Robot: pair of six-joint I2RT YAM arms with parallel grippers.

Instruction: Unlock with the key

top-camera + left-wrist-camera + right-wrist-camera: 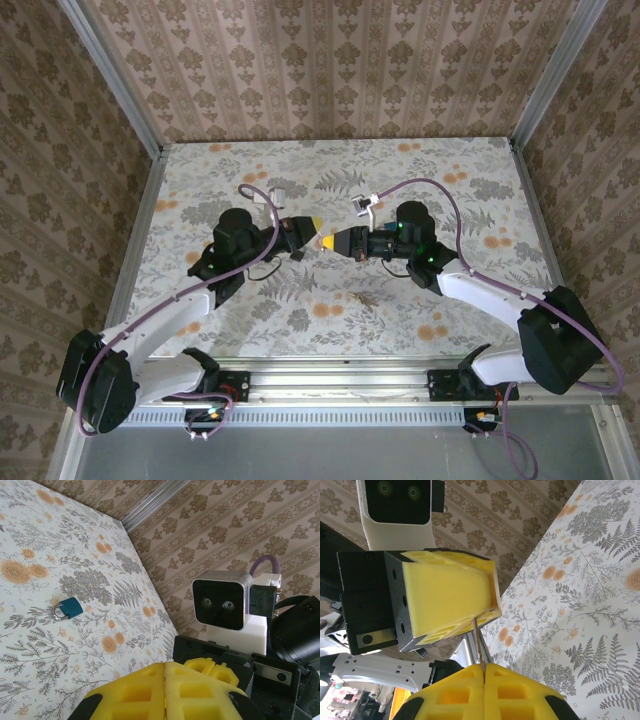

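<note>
Left gripper (314,225): held above mid-table, pointing right. Its yellow fingers (145,690) are pressed flat together, with no gap at the seam.
Right gripper (328,240): held above mid-table, pointing left, tip to tip with the left gripper. Its yellow fingers (520,692) are closed on the blade of the key.
Key (476,640): a thin metal blade, seen edge-on in the right wrist view. The lower end sits in the seam between the right fingers. The upper end meets the tip of the left fingers. Whether the left fingers also pinch it cannot be told, and the head is hidden.
Padlock (67,608): blue body with a steel shackle, lying flat on the table, well apart from both grippers. In the left wrist view the shackle points left. Too small to tell whether it is locked.
Table (450,180): flat top with a pale floral print of grey ferns and orange blooms.
Right wrist camera (222,602): white housing with a black face, just beyond the left fingertips.
Walls (330,70): brown patterned paper.
</note>
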